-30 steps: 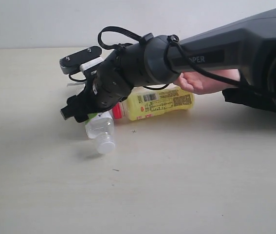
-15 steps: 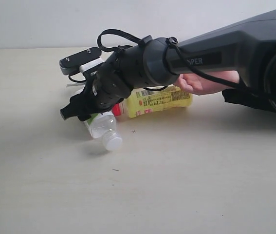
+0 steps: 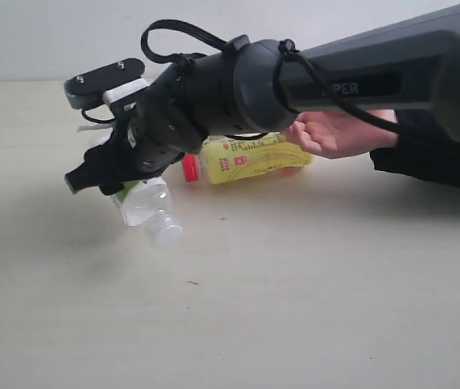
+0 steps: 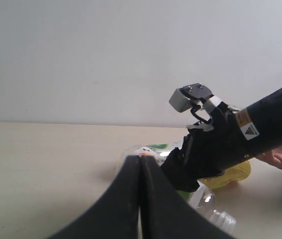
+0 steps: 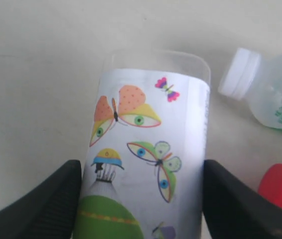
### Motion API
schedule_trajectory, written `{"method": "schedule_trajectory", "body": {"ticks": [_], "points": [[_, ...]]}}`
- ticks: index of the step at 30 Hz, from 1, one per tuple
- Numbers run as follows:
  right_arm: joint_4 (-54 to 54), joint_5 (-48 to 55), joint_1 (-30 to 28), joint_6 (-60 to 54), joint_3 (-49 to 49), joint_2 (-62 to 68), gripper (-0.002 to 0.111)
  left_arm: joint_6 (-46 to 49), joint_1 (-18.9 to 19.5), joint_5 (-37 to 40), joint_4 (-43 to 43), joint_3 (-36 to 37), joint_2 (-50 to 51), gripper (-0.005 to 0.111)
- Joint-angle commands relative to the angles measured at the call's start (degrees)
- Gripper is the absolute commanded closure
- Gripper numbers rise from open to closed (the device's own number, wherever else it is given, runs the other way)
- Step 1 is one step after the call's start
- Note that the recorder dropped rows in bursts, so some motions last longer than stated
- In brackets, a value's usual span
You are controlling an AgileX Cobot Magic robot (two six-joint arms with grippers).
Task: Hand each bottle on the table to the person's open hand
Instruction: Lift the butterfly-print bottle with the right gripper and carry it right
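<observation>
A: Between the fingers of the right gripper, what is sitting?
B: The butterfly-labelled bottle; both fingers are pressing its sides. A white-capped bottle is lying just beside it, on the tabletop.
A: And the left gripper?
B: Its fingers are pressing together, gripping nothing.

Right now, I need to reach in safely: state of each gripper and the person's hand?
Left gripper: closed, empty.
Right gripper: closed on the butterfly-labelled bottle.
Person's hand: open, palm up, empty.
</observation>
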Motion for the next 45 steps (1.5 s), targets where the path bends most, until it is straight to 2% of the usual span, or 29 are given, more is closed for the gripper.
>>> {"method": "schedule_trajectory", "body": {"ticks": [1, 8, 14, 21, 26, 33, 41, 45], "points": [[-0.2, 5.0, 2.5, -1.9, -0.4, -4.0, 0.108, -0.4, 0.1, 0.0, 0.2, 0.0, -0.4, 0.107], [-1.9, 12.2, 5.8, -3.1, 0.8, -12.7, 0.108, -0.4, 0.1, 0.0, 0.2, 0.0, -0.4, 0.107], [-2.0, 12.9, 5.8, -2.9, 8.8, -23.6, 0.108, -0.4, 0.1, 0.0, 0.2, 0.0, -0.4, 0.107], [-12.3, 17.1, 5.2, 6.0, 18.4, -39.0, 0.108, -0.4, 0.1, 0.0, 0.2, 0.0, -0.4, 0.107], [-11.9, 23.5, 2.2, 4.6, 21.4, -47.5, 0.108, -0.4, 0.1, 0.0, 0.2, 0.0, -0.4, 0.107], [-11.7, 25.2, -4.9, 4.4, 29.2, -57.7, 0.108, -0.4, 0.1, 0.0, 0.2, 0.0, -0.4, 0.107], [-11.2, 19.5, -11.0, 3.0, 38.7, -57.9, 0.108, -0.4, 0.1, 0.0, 0.2, 0.0, -0.4, 0.107], [-10.6, 16.4, -13.0, 2.5, 39.6, -55.0, 0.108, -0.4, 0.1, 0.0, 0.2, 0.0, -0.4, 0.107]]}}
